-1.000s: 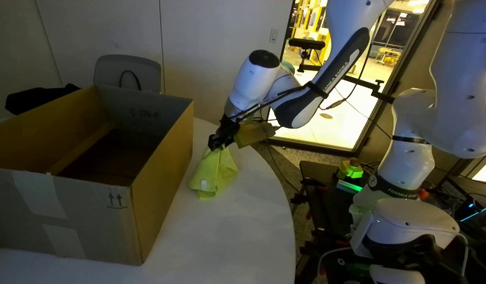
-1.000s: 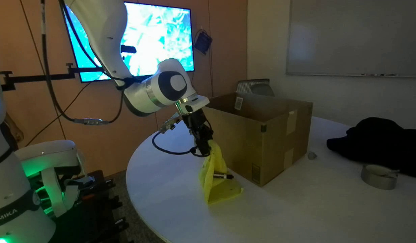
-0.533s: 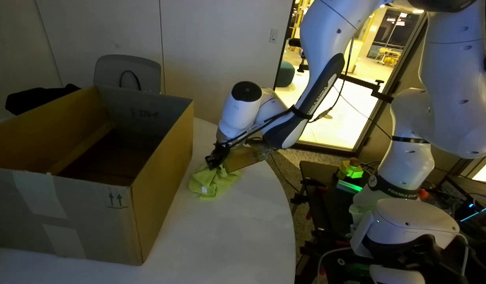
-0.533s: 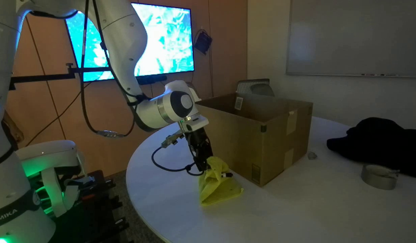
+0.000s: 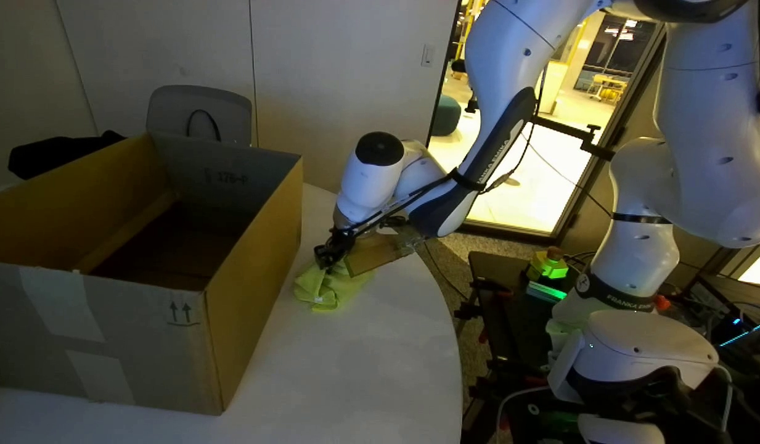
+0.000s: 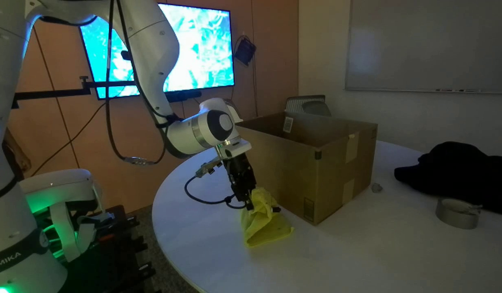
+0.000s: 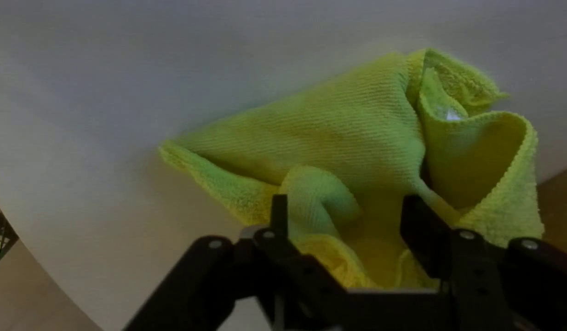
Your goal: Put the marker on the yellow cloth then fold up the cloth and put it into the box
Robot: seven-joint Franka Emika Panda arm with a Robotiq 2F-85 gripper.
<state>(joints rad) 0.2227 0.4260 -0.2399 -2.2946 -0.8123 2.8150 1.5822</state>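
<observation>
The yellow cloth (image 7: 320, 128) lies crumpled and partly folded over itself on the white table, in both exterior views beside the box's near wall. Only the dark end of the marker (image 6: 276, 209) pokes out from under a fold; the cloth hides the rest, and in the wrist view none of it shows. My gripper (image 7: 345, 207) is low over the cloth with its fingers (image 7: 279, 214) spread apart. A loose fold stands between them, not pinched. The cardboard box (image 6: 283, 175) is upright with its top uncovered, and its bare floor shows in an exterior view.
The round table (image 5: 367, 370) ends in a curved edge on the robot's side. Past the box are a tape roll (image 6: 457, 213), a small grey lump (image 6: 376, 187) and a black garment or bag (image 6: 450, 171). A chair (image 5: 201, 111) stands behind the box.
My gripper has come down with the raised cloth corner, which now lies lower over the marker. The jaws have spread and let go of the cloth. Less of the marker shows.
</observation>
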